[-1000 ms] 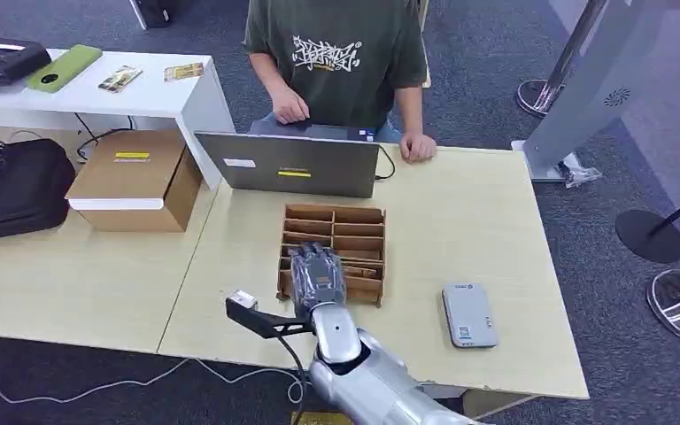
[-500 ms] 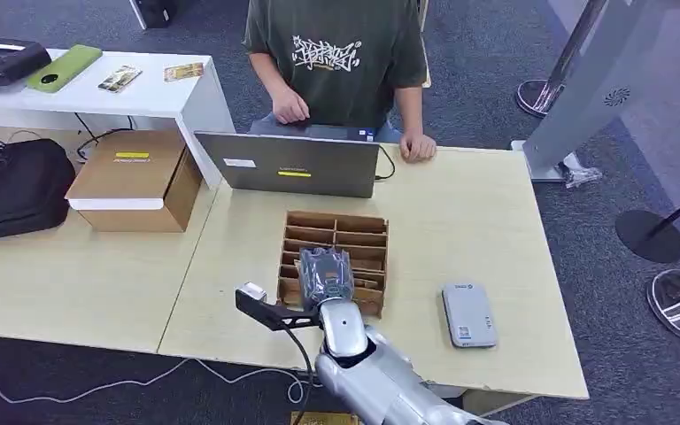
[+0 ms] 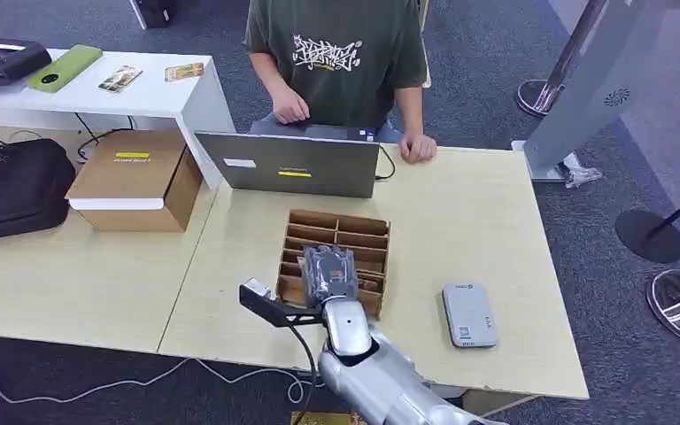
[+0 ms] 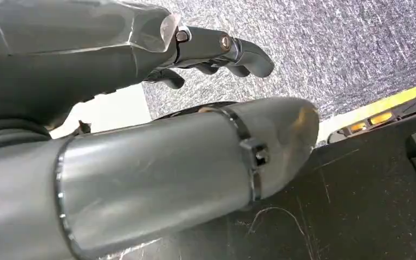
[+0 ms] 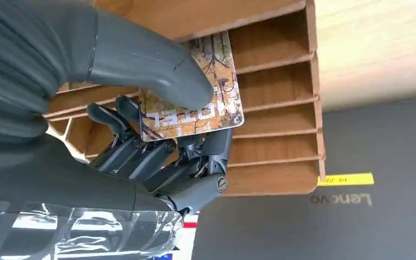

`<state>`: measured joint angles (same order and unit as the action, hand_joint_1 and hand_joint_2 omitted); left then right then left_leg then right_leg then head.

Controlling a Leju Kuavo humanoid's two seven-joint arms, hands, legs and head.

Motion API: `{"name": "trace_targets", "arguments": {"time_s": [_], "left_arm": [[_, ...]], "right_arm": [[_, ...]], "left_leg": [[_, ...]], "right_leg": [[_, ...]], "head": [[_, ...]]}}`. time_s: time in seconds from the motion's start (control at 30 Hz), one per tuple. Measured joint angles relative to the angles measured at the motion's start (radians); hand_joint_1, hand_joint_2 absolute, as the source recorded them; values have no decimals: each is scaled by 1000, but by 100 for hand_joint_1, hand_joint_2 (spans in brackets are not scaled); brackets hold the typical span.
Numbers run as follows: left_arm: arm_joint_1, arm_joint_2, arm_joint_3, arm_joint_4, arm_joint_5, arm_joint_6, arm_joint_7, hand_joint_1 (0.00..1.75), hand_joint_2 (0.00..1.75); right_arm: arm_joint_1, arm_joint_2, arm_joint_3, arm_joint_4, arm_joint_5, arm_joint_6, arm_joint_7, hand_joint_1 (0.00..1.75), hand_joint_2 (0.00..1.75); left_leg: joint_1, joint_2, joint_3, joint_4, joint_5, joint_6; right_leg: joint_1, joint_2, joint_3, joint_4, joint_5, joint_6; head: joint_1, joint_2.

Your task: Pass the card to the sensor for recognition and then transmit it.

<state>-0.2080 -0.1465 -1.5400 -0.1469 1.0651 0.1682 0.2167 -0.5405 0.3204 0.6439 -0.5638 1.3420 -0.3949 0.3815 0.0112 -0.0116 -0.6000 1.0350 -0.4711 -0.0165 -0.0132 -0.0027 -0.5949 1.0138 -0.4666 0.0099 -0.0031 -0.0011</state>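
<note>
Right hand (image 5: pixel 141 135) pinches something under its thumb; left hand (image 4: pixel 157 59) hangs loosely curled.

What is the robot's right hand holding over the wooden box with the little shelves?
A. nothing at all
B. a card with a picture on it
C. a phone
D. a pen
B: in the right wrist view the right hand pinches a printed card between thumb and fingers, just over the wooden rack.

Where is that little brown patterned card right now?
The brown patterned card is pinched under the thumb of the right robot hand, right above the slots of the wooden divider box, which sits mid-table in front of the grey laptop.
</note>
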Motion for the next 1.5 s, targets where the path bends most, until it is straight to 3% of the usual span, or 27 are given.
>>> {"name": "trace_targets", "arguments": {"time_s": [0.3,0.5,0.8,1.1,1.27,1.5], "left_arm": [[2,0,0,0,-16,1,-4,0,0],[9,0,0,0,-30,2,-10,0,0],[14,0,0,0,-30,19,-19,0,0],[15,0,0,0,-36,20,-14,0,0],[14,0,0,0,-33,22,-1,0,0],[14,-4,0,0,-43,24,1,0,0]], "right_arm": [[21,-4,-48,-111,11,-108,-36,175,175],[62,-21,-112,-287,18,-146,-60,175,175],[166,-56,-248,-563,-69,-277,-152,175,175],[234,-57,-509,-724,-206,-283,-310,175,175],[241,-55,-617,-745,-239,-283,-347,175,175],[220,-46,-702,-743,-230,-282,-366,175,175]], "left_leg": [[0,0,0,0,0,0],[0,0,0,0,0,0],[0,0,0,0,0,0],[0,0,0,1,0,0],[0,0,0,1,0,0],[0,0,0,1,0,0]], "right_leg": [[0,0,-1,0,0,0],[0,0,-1,0,0,0],[0,0,-1,-1,0,0],[0,0,0,-1,0,0],[0,0,0,-1,0,0],[0,0,0,-1,0,0]], "head": [[0,0],[0,0],[0,0],[0,0],[0,0],[0,0]]}}
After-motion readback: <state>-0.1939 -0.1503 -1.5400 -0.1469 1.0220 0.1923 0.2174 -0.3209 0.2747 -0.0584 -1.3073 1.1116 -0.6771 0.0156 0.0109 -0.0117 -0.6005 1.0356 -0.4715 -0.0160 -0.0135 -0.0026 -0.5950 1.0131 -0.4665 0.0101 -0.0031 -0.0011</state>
